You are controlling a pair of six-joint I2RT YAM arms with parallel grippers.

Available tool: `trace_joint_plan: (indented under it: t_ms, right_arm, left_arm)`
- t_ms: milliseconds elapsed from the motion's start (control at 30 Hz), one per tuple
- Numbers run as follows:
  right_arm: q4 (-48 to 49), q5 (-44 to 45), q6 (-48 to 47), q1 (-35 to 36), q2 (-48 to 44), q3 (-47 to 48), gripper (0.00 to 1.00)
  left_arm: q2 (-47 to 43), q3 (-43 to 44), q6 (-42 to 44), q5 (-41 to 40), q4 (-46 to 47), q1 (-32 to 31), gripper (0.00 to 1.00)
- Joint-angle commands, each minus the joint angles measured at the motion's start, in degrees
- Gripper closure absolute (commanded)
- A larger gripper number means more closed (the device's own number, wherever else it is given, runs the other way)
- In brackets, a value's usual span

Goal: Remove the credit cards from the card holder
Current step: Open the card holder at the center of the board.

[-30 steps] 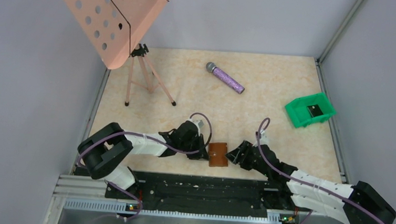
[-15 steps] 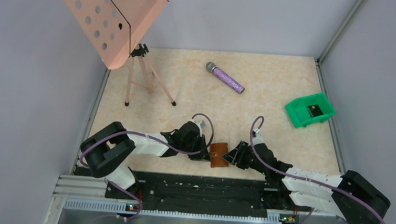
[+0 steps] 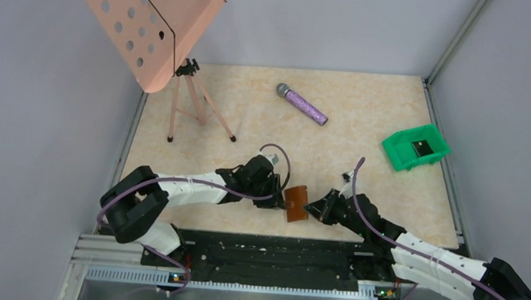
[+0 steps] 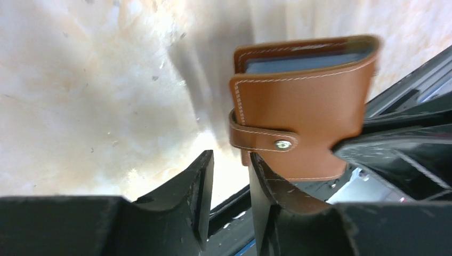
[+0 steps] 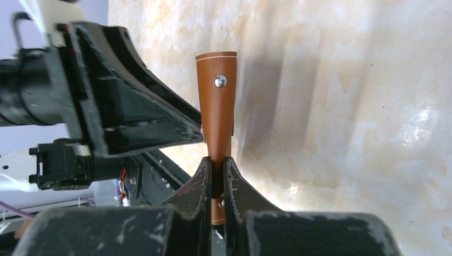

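Card holder (image 3: pixel 296 203) no longer flat on the table (image 3: pixel 363 128) as a second ago: now held tilted in the air, closed, between the two claws near the arms' side. Pinched along its right edge by the right gripper (image 5: pixel 217 162), clenched where earlier spread. Left gripper (image 4: pixel 229 160) loosened, fingers parted with nothing between, one just beside the snap strap (image 4: pixel 256 136). Smooth brown leather, pale stitching, rounded corners, small metal stud (image 4: pixel 282 144); grey-blue inner panel (image 4: pixel 304 61) at the top edge. Glossy marbled beige tabletop.
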Motion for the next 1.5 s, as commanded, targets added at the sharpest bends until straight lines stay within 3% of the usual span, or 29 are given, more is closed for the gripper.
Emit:
trace_joint_plan:
  t_ms: [0,267,933,1133,1467]
  right_arm:
    - [-5.8,1.9,-0.7,0.6,-4.3,2.8,1.0]
    - [-7.5,1.9,-0.7,0.6,-5.7,3.1,1.0]
    - [-7.1,0.5,1.0,0.6,-10.1,2.2,1.0]
    - [-5.8,-0.1,0.9,0.6,-9.5,1.7,1.0]
    - [-8.0,1.2,0.5,0.7,-10.3,1.9,1.0]
  left_arm:
    - [-4.9,5.5,2.2,-3.1,-5.0,-0.3,0.6]
    - [-1.1,10.7,2.0,0.5,-3.6,-1.1,0.5]
    - [8.2,14.0,2.2,-0.3,-5.3,-4.5,0.49]
    - [10.3,15.3,2.2,-0.6,-6.2,-5.2,0.55]
    - [10.2,16.9,3.1,-4.3,-10.6,-5.2,0.83]
